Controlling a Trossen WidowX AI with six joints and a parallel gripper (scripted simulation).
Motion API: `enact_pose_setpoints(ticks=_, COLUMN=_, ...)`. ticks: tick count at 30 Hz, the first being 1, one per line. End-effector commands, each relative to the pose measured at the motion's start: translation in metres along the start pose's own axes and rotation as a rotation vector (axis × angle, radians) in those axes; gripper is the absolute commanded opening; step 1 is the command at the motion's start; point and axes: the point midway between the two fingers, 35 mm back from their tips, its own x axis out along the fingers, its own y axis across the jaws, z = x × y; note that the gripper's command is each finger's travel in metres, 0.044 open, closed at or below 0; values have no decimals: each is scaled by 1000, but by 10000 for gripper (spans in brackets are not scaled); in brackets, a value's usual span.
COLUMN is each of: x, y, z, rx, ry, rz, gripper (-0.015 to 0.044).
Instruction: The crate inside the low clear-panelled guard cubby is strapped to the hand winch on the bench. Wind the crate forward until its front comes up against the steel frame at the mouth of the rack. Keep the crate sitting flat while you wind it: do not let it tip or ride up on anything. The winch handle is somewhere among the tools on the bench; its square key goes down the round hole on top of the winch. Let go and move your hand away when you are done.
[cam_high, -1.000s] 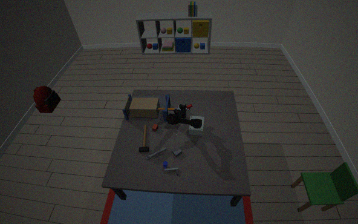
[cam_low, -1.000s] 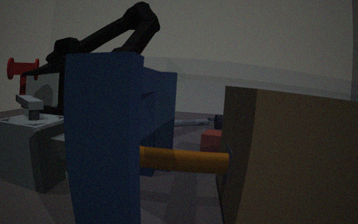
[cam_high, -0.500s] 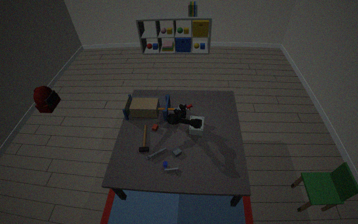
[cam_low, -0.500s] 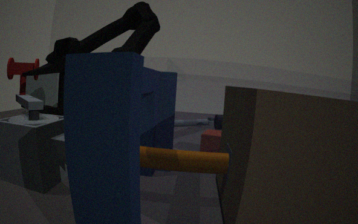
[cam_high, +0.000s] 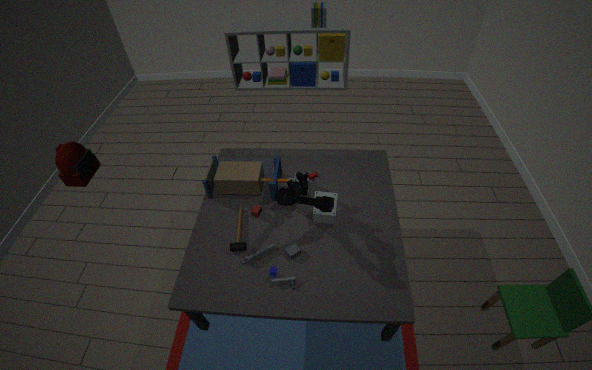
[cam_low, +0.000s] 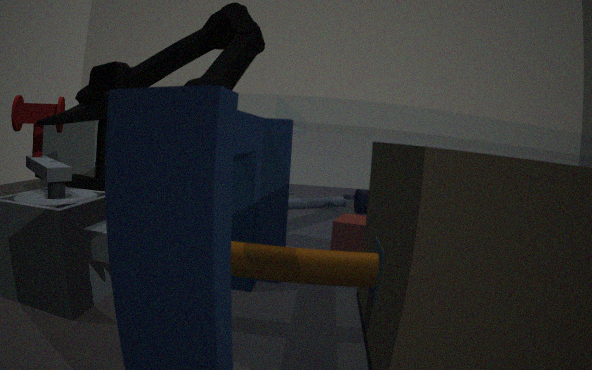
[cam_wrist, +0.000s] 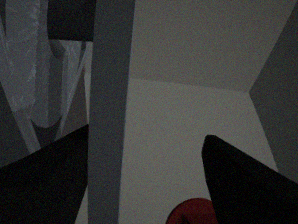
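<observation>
The tan crate (cam_high: 239, 171) (cam_low: 500, 250) sits flat in the guard cubby. Its front stands apart from the blue frame (cam_high: 274, 186) (cam_low: 165, 215) at the mouth. An orange rod (cam_high: 272, 180) (cam_low: 305, 264) runs across the gap towards the winch (cam_low: 50, 260). The handle's grey arm (cam_low: 50, 169) sits on top of the winch, with a red spool-shaped knob (cam_high: 314, 175) (cam_low: 39, 114) (cam_wrist: 192, 214) above it. My gripper (cam_wrist: 151, 139) is partly open, its fingers at the knob. The knob shows low in the wrist view, near the right finger. Contact is unclear.
A hammer (cam_high: 240, 225), a wrench (cam_high: 258, 254), an L-shaped grey tool (cam_high: 283, 279), a red block (cam_high: 256, 210) (cam_low: 348, 232), a grey block (cam_high: 292, 250) and a blue cube (cam_high: 273, 271) lie on the bench. The arm's white base (cam_high: 325, 218) stands beside the winch.
</observation>
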Motion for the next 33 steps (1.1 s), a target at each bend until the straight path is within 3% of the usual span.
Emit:
enact_pose_setpoints(ticks=1, x=0, y=-2, z=-1, rx=0, ry=0, rz=0, gripper=240)
enact_pose_setpoints(ticks=11, x=-6, y=-2, z=0, rx=0, ry=-4, rz=15, gripper=240)
enact_pose_setpoints(ticks=20, x=-108, y=-4, z=-2, rx=-1, ry=-2, rz=17, gripper=240)
enact_pose_setpoints(ticks=33, x=-111, y=-25, z=1, rx=-4, ry=-7, rz=22, gripper=240)
